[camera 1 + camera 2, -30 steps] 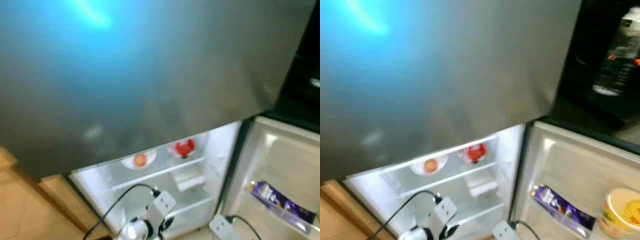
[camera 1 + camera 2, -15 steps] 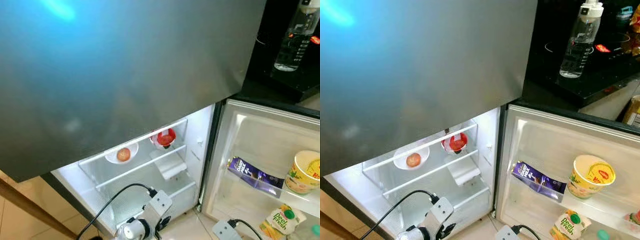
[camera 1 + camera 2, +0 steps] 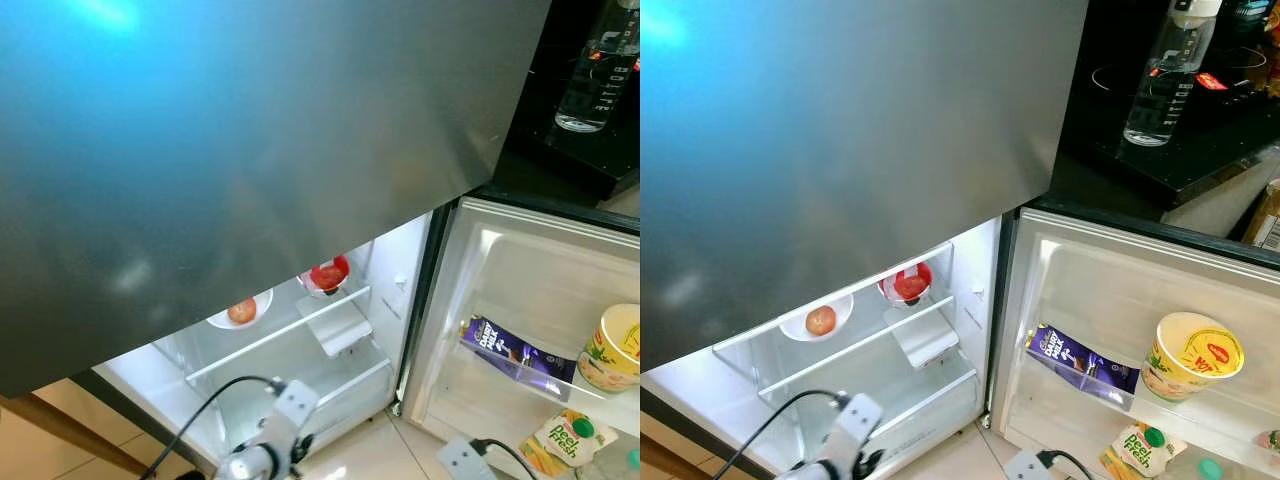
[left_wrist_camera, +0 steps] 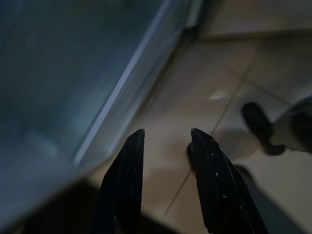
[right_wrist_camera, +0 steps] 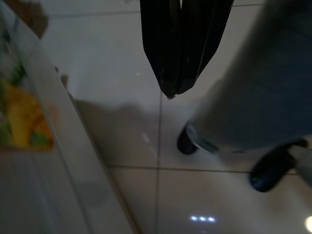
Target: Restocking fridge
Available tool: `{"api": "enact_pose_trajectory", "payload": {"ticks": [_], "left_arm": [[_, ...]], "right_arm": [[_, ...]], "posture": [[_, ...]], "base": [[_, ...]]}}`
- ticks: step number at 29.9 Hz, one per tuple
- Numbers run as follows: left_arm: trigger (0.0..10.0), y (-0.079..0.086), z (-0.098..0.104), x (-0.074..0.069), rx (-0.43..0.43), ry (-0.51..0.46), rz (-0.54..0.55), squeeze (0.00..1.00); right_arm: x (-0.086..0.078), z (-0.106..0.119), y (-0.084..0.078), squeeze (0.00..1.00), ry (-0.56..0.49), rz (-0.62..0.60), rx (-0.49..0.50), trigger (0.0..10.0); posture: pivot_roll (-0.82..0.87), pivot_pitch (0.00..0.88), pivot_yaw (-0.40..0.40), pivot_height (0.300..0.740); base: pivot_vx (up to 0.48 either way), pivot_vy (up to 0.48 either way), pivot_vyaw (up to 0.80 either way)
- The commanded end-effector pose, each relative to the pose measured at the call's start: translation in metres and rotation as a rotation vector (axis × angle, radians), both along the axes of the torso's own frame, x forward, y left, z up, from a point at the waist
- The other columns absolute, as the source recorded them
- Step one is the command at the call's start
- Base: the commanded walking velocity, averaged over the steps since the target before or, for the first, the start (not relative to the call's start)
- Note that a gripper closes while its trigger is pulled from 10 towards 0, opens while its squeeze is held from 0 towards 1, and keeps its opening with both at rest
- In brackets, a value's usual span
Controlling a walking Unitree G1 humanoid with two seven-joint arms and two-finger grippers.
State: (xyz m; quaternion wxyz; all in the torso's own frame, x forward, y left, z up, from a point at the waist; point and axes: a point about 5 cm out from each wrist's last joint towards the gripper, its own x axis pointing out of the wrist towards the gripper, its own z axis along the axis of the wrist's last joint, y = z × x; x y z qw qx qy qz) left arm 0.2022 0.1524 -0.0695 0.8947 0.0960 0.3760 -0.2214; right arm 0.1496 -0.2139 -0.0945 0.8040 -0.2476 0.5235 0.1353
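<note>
- Fridge [image 3: 940,330] lower compartment stands open and lit; the grey upper door [image 3: 860,150] is closed above it.
- Inside, on the glass shelf [image 3: 855,340]: white bowl with an orange-red fruit [image 3: 820,320] at 9 o'clock, red bowl [image 3: 908,284] just beside it toward 3 o'clock.
- Open door [image 3: 1140,300] swung out at 3 o'clock. Its rack holds a purple chocolate pack [image 3: 1077,360], tilted, and a yellow cup [image 3: 1192,355] near it. Lower rack: a green-capped juice carton [image 3: 1137,448].
- Clear water bottle [image 3: 1165,75] upright on the dark table [image 3: 1160,150] at 1 o'clock.
- Left claw [image 4: 165,141] hangs over the tiled floor [image 4: 219,97] by the fridge base, fingers parted, holding nothing.
- Right claw [image 5: 176,90] points down at the floor, fingers pressed together, empty.
</note>
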Motion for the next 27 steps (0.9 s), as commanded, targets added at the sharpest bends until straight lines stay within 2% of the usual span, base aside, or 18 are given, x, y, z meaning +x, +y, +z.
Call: {"api": "enact_pose_trajectory", "payload": {"ticks": [1,6,7,10,13,27], "left_arm": [[10.0,0.015,-0.008,-0.013,0.022,0.069,0.076,0.0],[10.0,0.035,-0.02,-0.037,0.056,0.179,0.244,0.0],[10.0,0.035,-0.02,-0.037,0.056,0.179,0.244,0.0],[10.0,0.041,-0.026,-0.052,0.051,0.246,0.345,0.0],[10.0,0.043,-0.032,-0.068,0.055,0.312,0.375,0.0],[10.0,0.042,-0.033,-0.068,0.044,0.318,0.402,0.0]], "right_arm": [[-0.02,-0.007,-0.005,0.0,0.07,-0.052,-0.008,10.0],[-0.037,-0.01,-0.013,0.0,0.094,-0.187,0.001,10.0],[-0.037,-0.01,-0.013,0.0,0.094,-0.187,0.001,10.0],[-0.039,-0.011,-0.012,0.0,0.089,-0.216,0.009,10.0],[-0.04,-0.011,-0.012,0.0,0.081,-0.249,0.022,10.0],[-0.051,-0.014,-0.014,0.0,0.114,-0.265,0.012,10.0]], "posture": [[-0.04,0.02,0.034,0.74],[-0.04,0.014,0.035,0.74],[-0.04,0.014,0.035,0.74],[-0.05,0.009,0.033,0.74],[-0.05,0.006,0.031,0.74],[-0.05,0.007,0.026,0.74]], "base": [[0.0,0.0,0.0],[0.0,0.0,0.0],[0.0,0.0,0.0],[0.0,0.0,0.0],[-0.294,0.0,0.0],[-0.347,0.0,0.0]]}}
